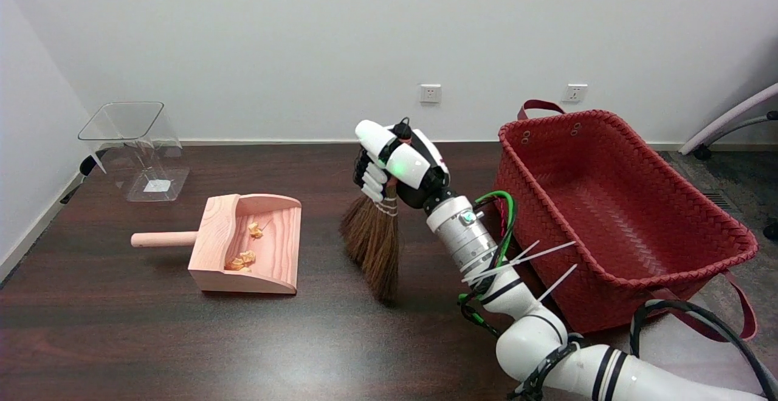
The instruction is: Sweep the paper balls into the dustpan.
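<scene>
Bare tabletop between dustpan and basket.

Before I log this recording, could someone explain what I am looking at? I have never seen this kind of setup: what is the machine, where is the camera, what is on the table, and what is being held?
This is one picture from a camera above the table's near side, looking down and across it. The white jointed limb coming in from the lower right is the robot's right arm, ending in a black-and-white right hand with many fingers. A person steers it remotely. That hand grips the handle of a small straw broom, bristles pointing down toward the dark wooden table.

To the left lies a pale wooden dustpan with a few crumpled paper balls already inside it. Behind it stands a clear plastic container. On the right sits a red woven basket, which looks empty.
</scene>
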Motion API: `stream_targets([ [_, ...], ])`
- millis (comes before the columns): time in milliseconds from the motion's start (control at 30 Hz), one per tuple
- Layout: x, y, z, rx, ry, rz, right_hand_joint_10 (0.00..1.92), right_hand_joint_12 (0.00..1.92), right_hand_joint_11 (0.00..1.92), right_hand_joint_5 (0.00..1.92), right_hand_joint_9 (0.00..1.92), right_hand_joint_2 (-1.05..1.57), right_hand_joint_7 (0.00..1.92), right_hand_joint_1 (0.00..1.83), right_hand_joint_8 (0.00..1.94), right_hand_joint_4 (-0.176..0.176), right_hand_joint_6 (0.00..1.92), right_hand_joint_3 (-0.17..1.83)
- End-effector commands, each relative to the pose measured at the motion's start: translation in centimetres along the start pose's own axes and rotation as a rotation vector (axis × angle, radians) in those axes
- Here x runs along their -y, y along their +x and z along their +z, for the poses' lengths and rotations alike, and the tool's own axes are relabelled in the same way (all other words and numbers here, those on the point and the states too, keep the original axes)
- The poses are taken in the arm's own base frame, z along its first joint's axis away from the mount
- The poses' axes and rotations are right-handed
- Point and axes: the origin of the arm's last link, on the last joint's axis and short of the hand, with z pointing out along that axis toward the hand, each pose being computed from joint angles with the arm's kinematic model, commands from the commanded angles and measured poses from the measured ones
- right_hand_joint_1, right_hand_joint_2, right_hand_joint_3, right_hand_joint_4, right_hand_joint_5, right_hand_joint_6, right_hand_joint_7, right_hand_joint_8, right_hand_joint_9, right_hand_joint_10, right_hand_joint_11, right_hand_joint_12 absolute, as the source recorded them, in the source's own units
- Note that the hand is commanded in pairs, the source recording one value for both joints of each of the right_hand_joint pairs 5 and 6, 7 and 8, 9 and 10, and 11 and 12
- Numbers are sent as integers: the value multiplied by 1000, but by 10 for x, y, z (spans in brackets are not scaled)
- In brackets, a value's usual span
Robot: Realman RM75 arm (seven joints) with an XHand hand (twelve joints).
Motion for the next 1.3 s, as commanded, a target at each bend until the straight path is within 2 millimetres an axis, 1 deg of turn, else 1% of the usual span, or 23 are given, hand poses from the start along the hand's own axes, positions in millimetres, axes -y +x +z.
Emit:
stream_targets([
  [33,44,-4,4,34,120,24,1920,1920,1920,1920,1920,1571,1920,881,1920,0,1920,583],
  [200,59,0,-5,9,158,-17,1920,1920,1920,1920,1920,1571,1920,905,1920,0,1920,618],
  [233,58,1,-7,-1,156,-24,1920,1920,1920,1920,1920,1571,1920,893,1920,0,1920,631],
  [267,57,11,-10,-36,147,-74,1920,1920,1920,1920,1920,1571,1920,889,1920,0,1920,653],
  [300,61,6,-13,-37,158,-73,1920,1920,1920,1920,1920,1571,1920,891,1920,0,1920,675],
  [467,60,14,-22,-109,138,-132,1920,1920,1920,1920,1920,1571,1920,890,1920,0,1920,768],
  [733,62,16,-17,-187,111,-268,1920,1920,1920,1920,1920,1571,1920,882,1920,0,1920,826],
  [900,54,7,-9,-248,78,-330,1920,1920,1920,1920,1920,1571,1920,877,1920,0,1920,832],
  [1000,50,-3,-2,-260,39,-408,1920,1920,1920,1920,1920,1571,1920,890,1920,0,1920,805],
  [1067,46,-13,4,-270,6,-451,1920,1920,1920,1920,1920,1571,1920,901,1920,0,1920,792],
  [1167,42,-25,9,-287,-31,-491,1920,1920,1920,1920,1920,1571,1920,961,1920,0,1920,734],
  [1300,40,-32,13,-309,-88,-523,1920,1920,1920,1920,1920,1571,1920,959,1920,0,1920,689],
])
